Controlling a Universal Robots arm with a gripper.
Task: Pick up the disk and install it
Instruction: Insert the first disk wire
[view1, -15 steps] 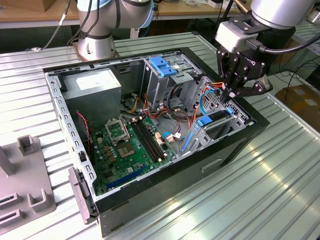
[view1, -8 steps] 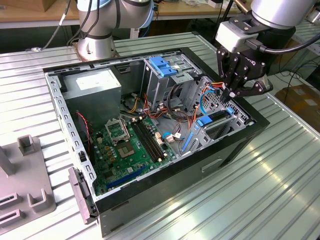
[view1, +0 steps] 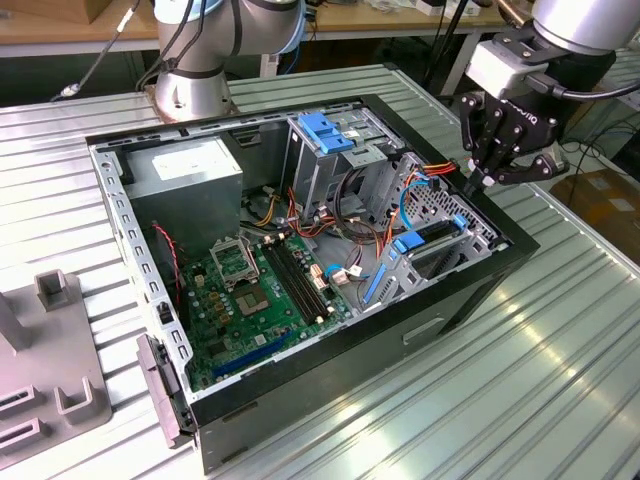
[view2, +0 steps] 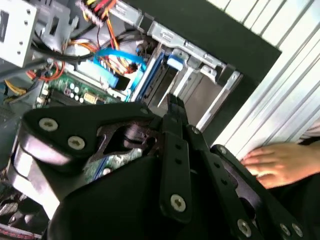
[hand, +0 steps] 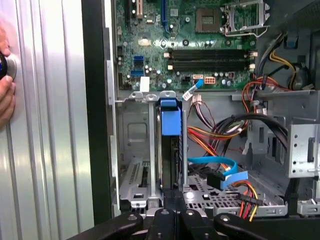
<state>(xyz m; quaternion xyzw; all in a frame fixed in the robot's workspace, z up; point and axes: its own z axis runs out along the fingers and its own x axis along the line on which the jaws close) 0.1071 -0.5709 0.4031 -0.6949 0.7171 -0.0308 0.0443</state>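
The disk (view1: 432, 238) stands on edge in a metal bay at the exterior view's right end of the open computer case, blue rails along its sides. In the first wrist view the disk (hand: 171, 155) shows as a dark slab under a blue tab, straight below the camera. In the second wrist view the disk (view2: 161, 75) lies just beyond the fingertips. My gripper (view1: 472, 183) hovers a little above that bay, over the case's edge. Its black fingers (view2: 175, 130) are pressed together with nothing between them, so the gripper (view2: 172, 100) is shut and empty. The same gripper (hand: 170, 216) also shows in the first wrist view.
Inside the case (view1: 330, 400) are a grey power-supply box (view1: 188, 170), a drive cage with a blue handle (view1: 324, 130), the green motherboard (view1: 262, 285) and loose orange and blue cables (hand: 220, 172). A person's hand (view2: 280, 162) rests on the ribbed table beside the case. A grey fixture (view1: 50, 360) stands at the exterior view's left.
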